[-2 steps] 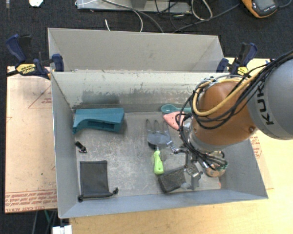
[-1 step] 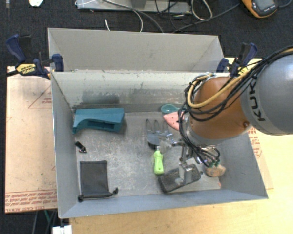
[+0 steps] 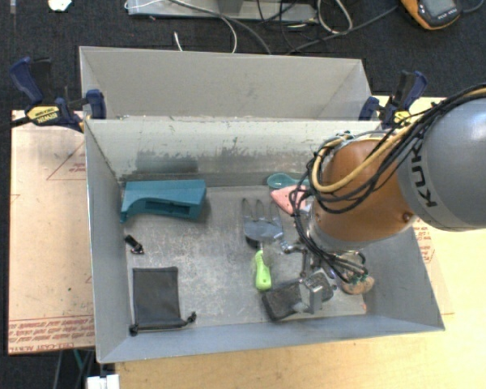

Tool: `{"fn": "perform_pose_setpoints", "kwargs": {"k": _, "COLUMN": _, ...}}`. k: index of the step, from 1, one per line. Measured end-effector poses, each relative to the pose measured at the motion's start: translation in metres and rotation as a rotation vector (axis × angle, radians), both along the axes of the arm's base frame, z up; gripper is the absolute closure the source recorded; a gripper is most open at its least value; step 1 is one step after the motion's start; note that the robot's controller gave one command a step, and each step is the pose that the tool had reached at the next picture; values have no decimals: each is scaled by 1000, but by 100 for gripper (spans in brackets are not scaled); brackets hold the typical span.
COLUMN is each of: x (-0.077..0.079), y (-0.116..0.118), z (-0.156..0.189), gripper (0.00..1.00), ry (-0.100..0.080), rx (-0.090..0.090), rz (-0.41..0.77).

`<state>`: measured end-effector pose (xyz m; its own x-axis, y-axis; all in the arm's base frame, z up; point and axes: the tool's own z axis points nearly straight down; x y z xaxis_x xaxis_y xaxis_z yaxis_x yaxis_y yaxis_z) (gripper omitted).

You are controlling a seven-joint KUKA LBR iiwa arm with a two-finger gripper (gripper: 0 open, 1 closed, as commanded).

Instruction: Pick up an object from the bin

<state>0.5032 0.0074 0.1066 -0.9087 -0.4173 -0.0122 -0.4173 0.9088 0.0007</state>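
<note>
Camera view, hidden: pink item [image 3: 283, 202] partly behind arm
Gripper [image 3: 314, 292]: above dark grey piece [image 3: 279, 303]; apart or together, cannot tell
Counted: one teal block [image 3: 164, 199], one green stick [image 3: 262, 271]

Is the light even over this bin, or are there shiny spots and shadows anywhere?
Camera view: the bin has an unevenly bright far wall; a dark, smudge-like shade lies on the inner wall above the teal block; the orange wrist cover has a soft sheen on top; the floor under the gripper, by the dark grey pad, is shaded.
</note>
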Motion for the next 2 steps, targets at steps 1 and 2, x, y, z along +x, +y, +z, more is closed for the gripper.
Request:
{"fn": "perform_pose_setpoints", "kwargs": {"k": 1, "x": -10, "y": -34, "z": -38, "gripper": 0, "ry": -7, "rx": 2, "rz": 24}}
{"fn": "perform_pose_setpoints", "kwargs": {"k": 2, "x": 7, "y": -8, "z": -35, "gripper": 100, "ry": -5, "rx": 5, "rz": 51}}
